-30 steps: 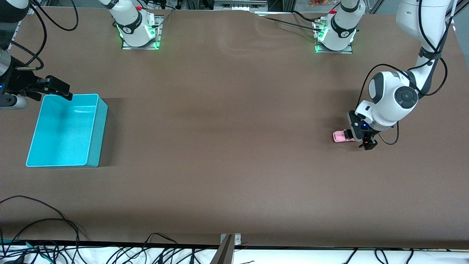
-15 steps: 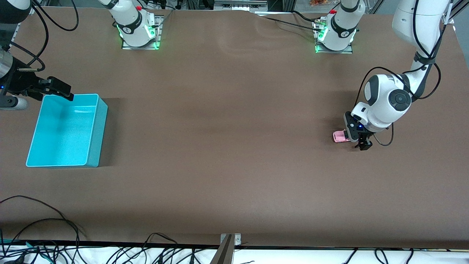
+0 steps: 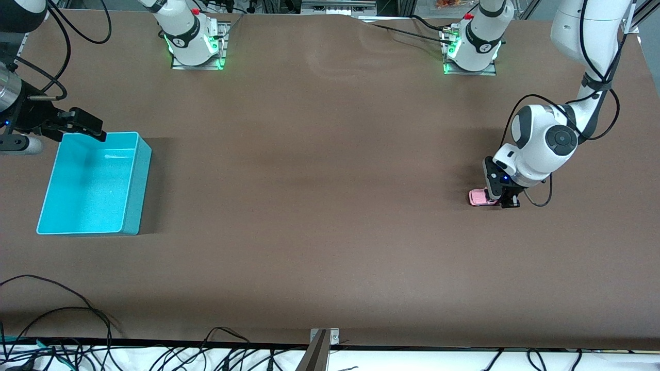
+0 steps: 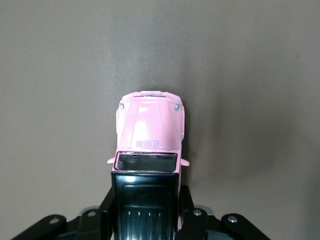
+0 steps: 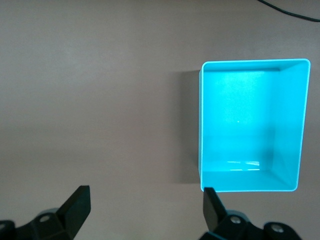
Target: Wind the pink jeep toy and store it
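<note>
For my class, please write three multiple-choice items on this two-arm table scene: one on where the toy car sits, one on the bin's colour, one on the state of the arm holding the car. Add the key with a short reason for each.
1. Where is the pink jeep toy?
A. In the bin
B. On the table toward the left arm's end
C. Lifted over the middle of the table

2. What colour is the bin?
A. Turquoise
B. Red
C. Yellow

3. What is the state of the left end effector?
A. Open above the bin
B. Shut on nothing
C. Shut on the pink jeep toy

Key:
1 B, the front view shows the toy on the brown table under the left arm.
2 A, both the front and right wrist views show turquoise walls.
3 C, the left wrist view shows the fingers pressed against the jeep's black rear sides; the right end effector is open over the bin's edge.
</note>
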Robot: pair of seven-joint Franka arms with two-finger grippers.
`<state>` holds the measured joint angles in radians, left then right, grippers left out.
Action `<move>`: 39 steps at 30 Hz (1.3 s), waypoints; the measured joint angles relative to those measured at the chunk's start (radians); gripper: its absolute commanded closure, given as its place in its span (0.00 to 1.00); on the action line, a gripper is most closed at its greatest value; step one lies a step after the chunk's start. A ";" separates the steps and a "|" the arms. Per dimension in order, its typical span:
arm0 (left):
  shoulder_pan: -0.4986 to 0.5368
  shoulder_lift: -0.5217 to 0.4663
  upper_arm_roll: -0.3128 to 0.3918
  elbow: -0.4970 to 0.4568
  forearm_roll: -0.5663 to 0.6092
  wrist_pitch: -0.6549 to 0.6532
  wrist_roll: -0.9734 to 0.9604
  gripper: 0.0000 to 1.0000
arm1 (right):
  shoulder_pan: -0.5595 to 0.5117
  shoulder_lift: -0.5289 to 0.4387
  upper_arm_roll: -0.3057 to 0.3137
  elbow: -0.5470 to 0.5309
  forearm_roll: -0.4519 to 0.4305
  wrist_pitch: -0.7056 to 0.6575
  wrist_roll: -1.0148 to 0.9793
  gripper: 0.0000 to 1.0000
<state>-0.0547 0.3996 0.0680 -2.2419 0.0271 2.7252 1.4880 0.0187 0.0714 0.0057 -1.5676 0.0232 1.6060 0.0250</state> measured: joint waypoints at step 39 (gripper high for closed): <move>0.017 -0.013 -0.027 -0.009 0.000 -0.090 0.074 1.00 | 0.000 0.003 0.000 -0.016 0.000 0.011 0.002 0.00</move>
<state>-0.0380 0.3869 0.0414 -2.2512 0.0271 2.6349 1.5623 0.0185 0.0742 0.0056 -1.5837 0.0231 1.6168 0.0269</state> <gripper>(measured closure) 0.489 0.000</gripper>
